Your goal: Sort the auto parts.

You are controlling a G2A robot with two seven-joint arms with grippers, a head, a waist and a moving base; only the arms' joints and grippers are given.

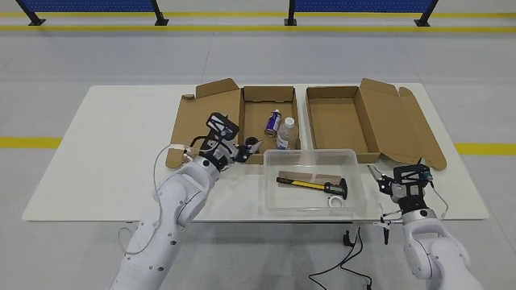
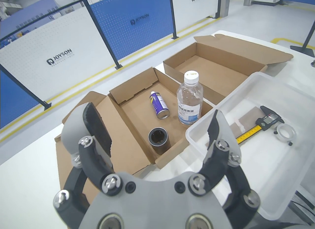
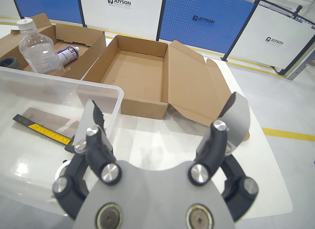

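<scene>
Inside the clear bin (image 1: 310, 153) at the front of the tabletop (image 1: 105, 153), the caliper (image 1: 310, 183) is laid flat, its long axis run from side to side across the bin with the display head toward the right. The metal ring (image 1: 332, 202) is set just beside that head. The right end effector (image 3: 163, 99) is held wide apart with nothing in it, just outside the bin's right wall. That is the side nearer the head and the ring, so this arm is judged better placed for either. The right box (image 1: 332, 125) is found just beyond it. The left end effector (image 2: 152, 113) is likewise spread wide and unloaded, above the near corner of the left box (image 2: 137, 106) — where a black cylinder (image 2: 159, 140), a bottle (image 2: 190, 99) and a spray can (image 2: 159, 105) are lodged.
</scene>
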